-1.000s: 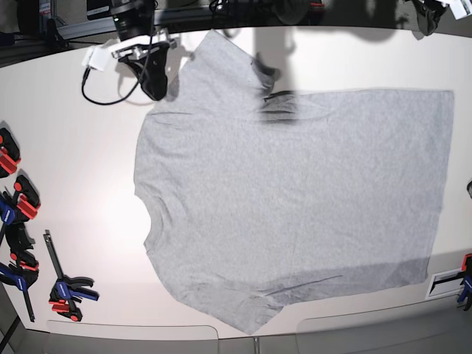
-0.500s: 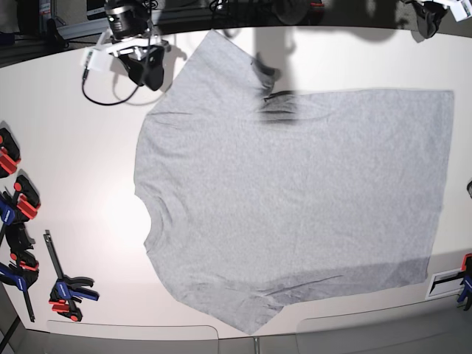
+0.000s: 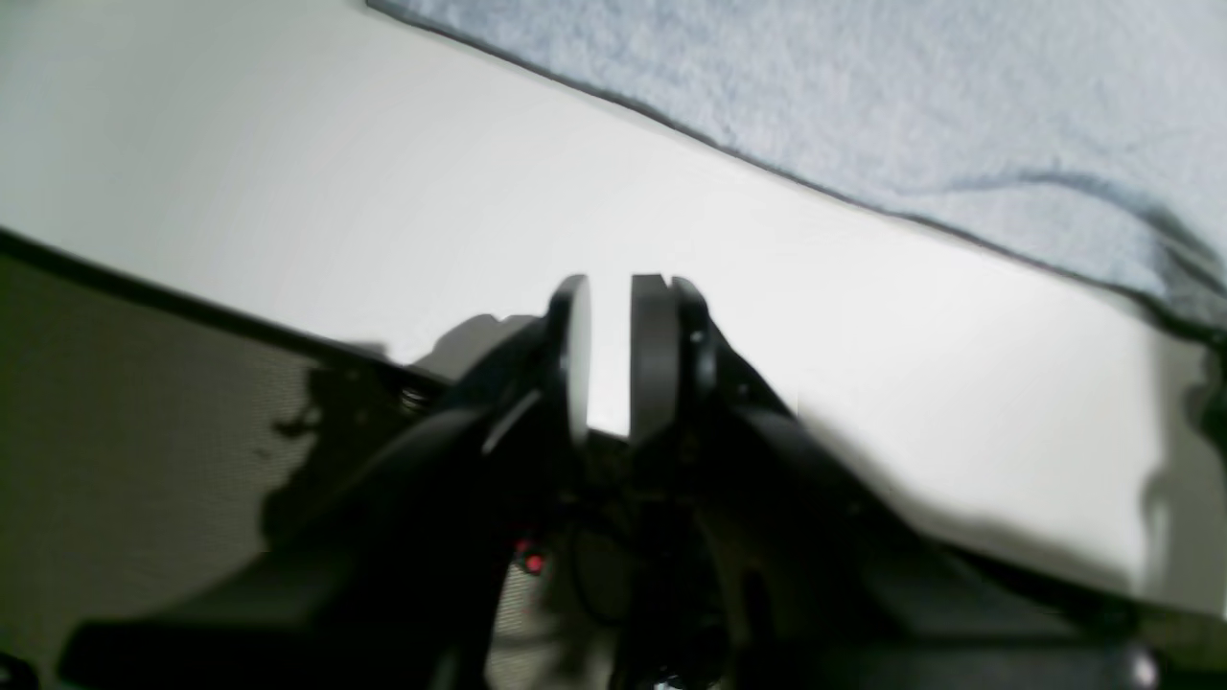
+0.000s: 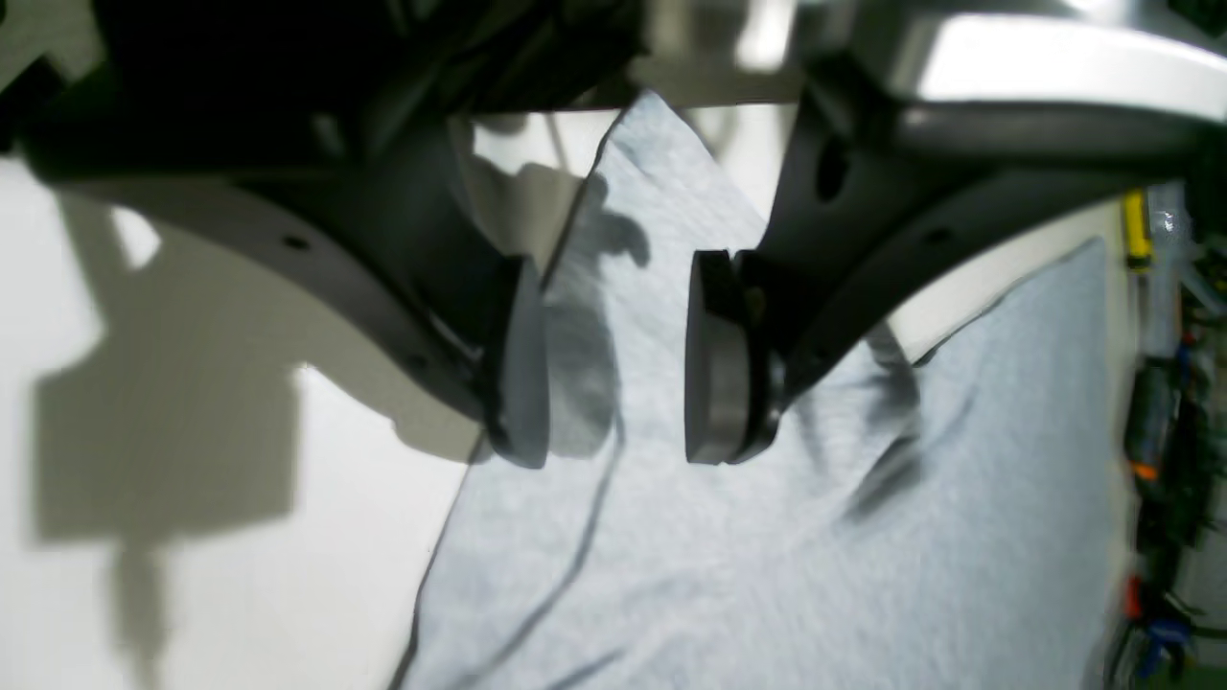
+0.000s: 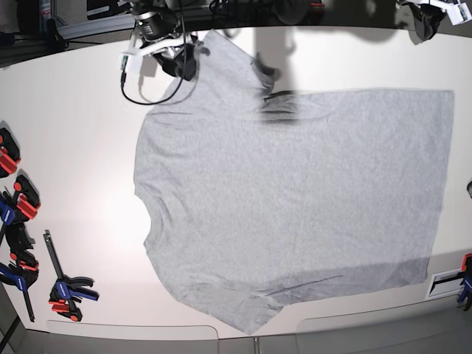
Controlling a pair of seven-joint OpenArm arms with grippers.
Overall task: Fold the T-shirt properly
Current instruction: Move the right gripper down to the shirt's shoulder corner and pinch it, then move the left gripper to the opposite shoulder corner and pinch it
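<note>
Over the sleeve edge of the T-shirt [image 4: 729, 537], the right gripper [image 4: 618, 369] hung wide and empty, while the left gripper [image 3: 611, 359] showed a narrow gap.

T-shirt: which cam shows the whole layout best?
Base view: the T-shirt lies spread flat, nearly all edges visible. Right wrist shows only one sleeve area under the open right claw; left wrist catches just a blurred edge strip.
</note>
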